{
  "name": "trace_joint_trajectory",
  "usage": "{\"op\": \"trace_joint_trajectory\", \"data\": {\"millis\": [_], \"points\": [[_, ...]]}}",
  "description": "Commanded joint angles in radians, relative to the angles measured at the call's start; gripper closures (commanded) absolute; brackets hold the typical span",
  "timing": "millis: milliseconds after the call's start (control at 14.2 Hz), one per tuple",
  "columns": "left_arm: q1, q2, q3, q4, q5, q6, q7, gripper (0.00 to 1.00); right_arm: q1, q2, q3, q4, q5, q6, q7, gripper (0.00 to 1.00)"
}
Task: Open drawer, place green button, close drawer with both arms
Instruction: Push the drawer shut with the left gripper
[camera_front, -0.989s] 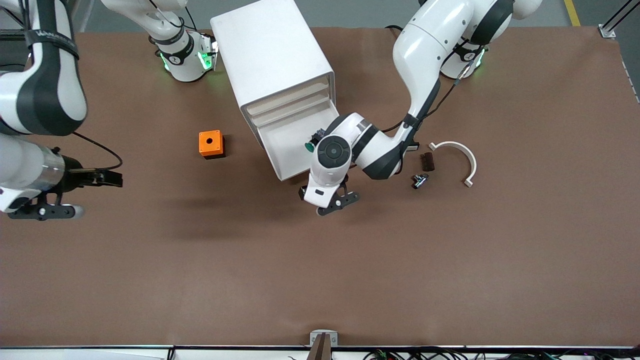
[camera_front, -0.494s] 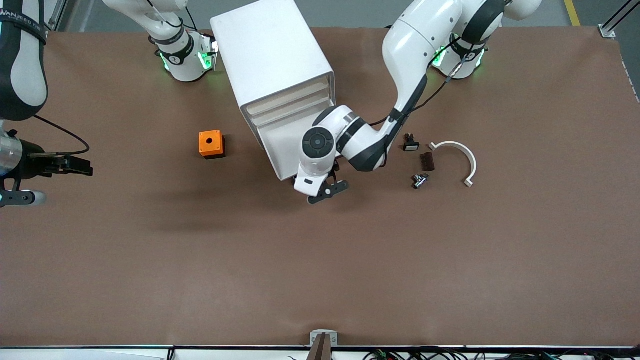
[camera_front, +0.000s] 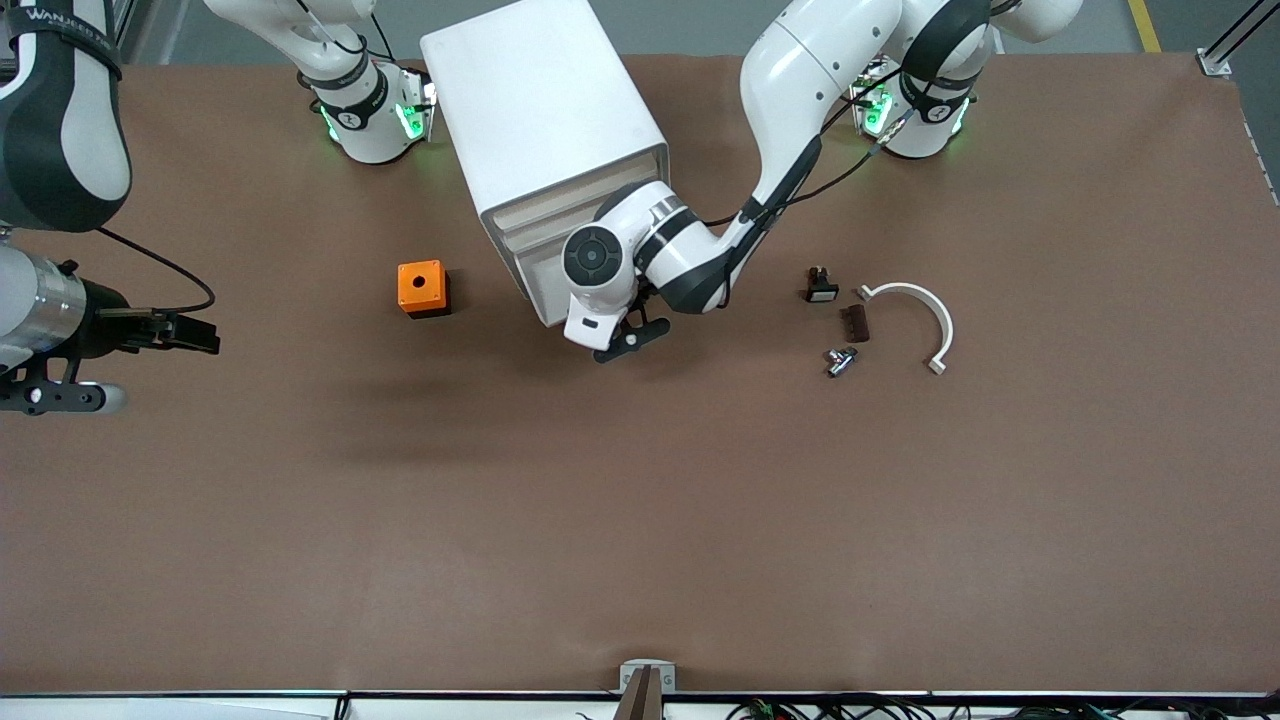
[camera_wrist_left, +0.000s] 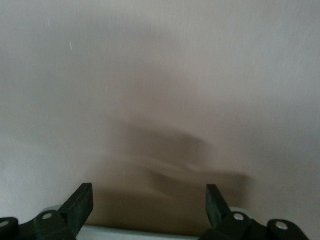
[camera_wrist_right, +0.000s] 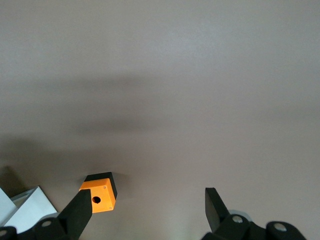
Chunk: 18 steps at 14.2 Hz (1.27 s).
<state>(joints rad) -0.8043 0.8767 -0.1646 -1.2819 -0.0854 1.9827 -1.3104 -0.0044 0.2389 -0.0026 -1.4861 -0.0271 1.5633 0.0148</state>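
— Drawer (camera_front: 533, 287), front view: what has changed?

— A second ago it stood well out of the cabinet (camera_front: 540, 100), tray bare, green cap showing inside. Now it is partly in, but a good length still sticks out. The left gripper (camera_front: 627, 340) sits at the drawer's front, claw spread apart and holding nothing, so the arm looks to be pushing with it, not gripping.

— And the button?

— Not visible. Judged to be in the drawer, since it lay in the tray a second ago and the left wrist now covers that spot. The closing step is still under way; much of the push remains.

— Right arm (camera_front: 50, 310)?

— Waits at the table's (camera_front: 640, 520) edge at its own end, slightly shifted from half a second ago. The orange cube (camera_front: 422, 288) has not moved, between it and the cabinet.

— Left wrist view?

— Both fingers (camera_wrist_left: 80, 205) stand wide, with only a pale blurred surface ahead. Cannot tell whether that is drawer front or table.

— Right wrist view?

— The right gripper (camera_wrist_right: 145, 212) is spread wide and empty over bare table, with the cube and a white cabinet corner in sight.

— Any writing?

— A black strap on the right arm reads roughly "WANJEED", the rest cut off. Marks on the arm bases are too small to read.
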Motion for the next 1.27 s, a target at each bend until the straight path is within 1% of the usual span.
{"op": "trace_joint_trajectory", "data": {"millis": [0, 141, 424, 636, 848, 989, 1059, 1201], "points": [[0.004, -0.028, -0.032, -0.025, -0.033, -0.03, -0.046, 0.01, -0.002, -0.012, -0.002, 0.059, 0.01, -0.012, 0.007, 0.0], [0.001, -0.027, -0.041, -0.025, -0.056, -0.03, -0.079, 0.01, 0.0, -0.012, -0.004, 0.092, 0.006, -0.052, 0.007, 0.0], [-0.001, -0.027, -0.059, -0.025, -0.129, -0.031, -0.093, 0.01, -0.002, -0.024, 0.002, 0.098, 0.012, -0.058, 0.007, 0.0], [-0.003, -0.021, -0.061, -0.027, -0.192, -0.031, -0.118, 0.01, -0.006, -0.026, -0.004, 0.087, 0.012, -0.066, 0.014, 0.0], [-0.003, -0.019, -0.062, -0.034, -0.234, -0.028, -0.118, 0.01, -0.011, -0.064, -0.007, 0.078, 0.012, -0.08, 0.013, 0.0], [-0.003, -0.018, -0.065, -0.034, -0.26, -0.015, -0.115, 0.01, -0.009, -0.09, -0.005, 0.064, 0.018, -0.113, 0.013, 0.0], [-0.003, -0.018, -0.067, -0.036, -0.267, -0.015, -0.106, 0.01, -0.009, -0.096, -0.008, 0.058, 0.033, -0.121, 0.011, 0.0], [0.002, -0.021, -0.067, -0.037, -0.266, -0.015, -0.098, 0.01, -0.012, -0.107, -0.008, 0.04, 0.036, -0.126, 0.011, 0.0]]}}
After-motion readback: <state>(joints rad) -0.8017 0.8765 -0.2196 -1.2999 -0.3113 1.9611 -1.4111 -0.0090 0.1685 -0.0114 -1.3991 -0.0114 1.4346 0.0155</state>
